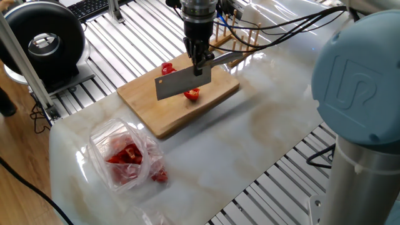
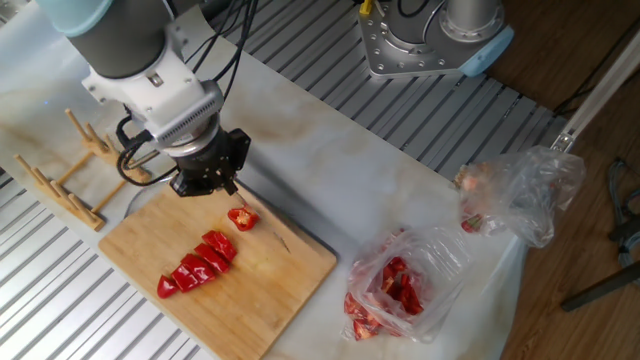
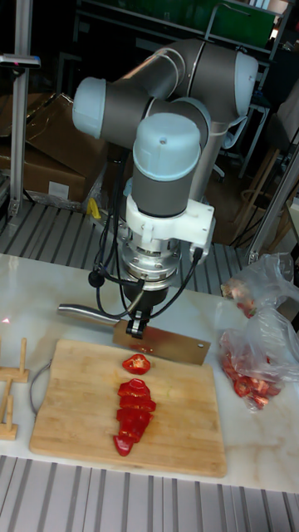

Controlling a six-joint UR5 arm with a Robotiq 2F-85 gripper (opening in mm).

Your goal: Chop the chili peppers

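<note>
Your pincer (image 3: 141, 320) grips the cleaver (image 3: 162, 344), lifted off the board (image 3: 178, 420). The chili peppers (image 3: 133, 406) (already sliced) line up lengthwise, running away from the blade.

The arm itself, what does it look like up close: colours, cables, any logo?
The arm has grey metal tubes and pale blue-grey round joint caps, one embossed with a UR logo. A white collar sits above a black tool with two narrow dark fingers. Black cables loop along it.
</note>
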